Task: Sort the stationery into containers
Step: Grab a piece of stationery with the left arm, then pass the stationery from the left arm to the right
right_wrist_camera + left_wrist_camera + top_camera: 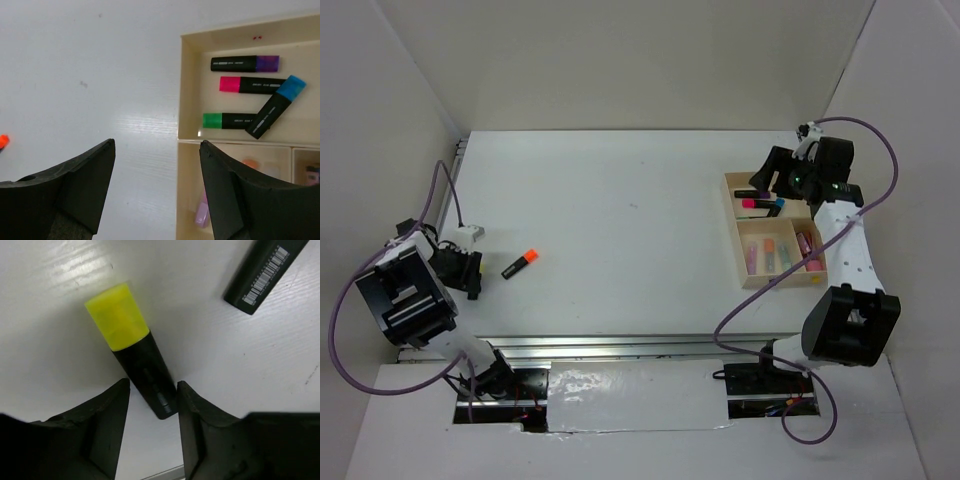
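I'm holding the left arm (415,295) folded low and close to its base, wrist bent so the left gripper (152,390) is pointing steeply down, jaws standing partly apart. The right arm (845,250) is reaching far forward, bent at the elbow, and the right gripper (157,147) is hanging with its jaws spread wide.

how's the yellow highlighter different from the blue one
The yellow highlighter lies on the table, between the fingers of the left gripper; the blue highlighter lies in the tray. The yellow one touches no other marker; the blue one lies slantwise, its end against the green highlighter. Both have black bodies.
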Action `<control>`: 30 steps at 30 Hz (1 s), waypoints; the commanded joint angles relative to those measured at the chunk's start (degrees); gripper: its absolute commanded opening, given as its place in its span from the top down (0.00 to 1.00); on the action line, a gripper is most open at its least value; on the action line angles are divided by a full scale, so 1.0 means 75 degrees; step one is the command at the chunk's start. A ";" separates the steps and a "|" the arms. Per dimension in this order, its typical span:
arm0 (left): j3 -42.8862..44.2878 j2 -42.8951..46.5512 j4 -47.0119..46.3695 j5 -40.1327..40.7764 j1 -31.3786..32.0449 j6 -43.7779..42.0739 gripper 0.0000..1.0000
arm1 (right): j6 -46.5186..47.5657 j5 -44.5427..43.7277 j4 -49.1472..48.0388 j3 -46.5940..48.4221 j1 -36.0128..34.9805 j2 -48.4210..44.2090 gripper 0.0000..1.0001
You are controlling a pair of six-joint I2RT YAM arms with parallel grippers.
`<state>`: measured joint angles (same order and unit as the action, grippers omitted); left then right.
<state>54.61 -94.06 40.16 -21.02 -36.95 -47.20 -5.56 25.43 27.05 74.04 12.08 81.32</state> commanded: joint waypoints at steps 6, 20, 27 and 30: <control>-0.0275 -0.0021 -0.0821 -0.0149 0.1047 0.0703 0.74 | -0.0278 0.0453 -0.0454 -0.0508 -0.0555 -0.0834 0.27; 0.2115 0.1841 -0.0349 -0.3291 0.3518 0.3583 1.00 | -0.1447 0.1940 -0.1484 -0.1060 -0.1562 -0.1023 0.22; 0.2398 0.2499 -0.2668 -0.3152 0.6281 0.6581 1.00 | -0.2328 0.2527 -0.2492 -0.0511 -0.3048 -0.0729 0.18; 0.2702 0.2301 -0.3010 -0.3186 0.6988 0.7274 1.00 | -0.2445 0.2586 -0.2516 -0.0135 -0.3611 -0.0472 0.18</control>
<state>72.29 -75.59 23.92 -42.96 12.12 -3.62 -21.23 42.09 14.09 68.03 -11.44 76.79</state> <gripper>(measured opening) 0.398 0.820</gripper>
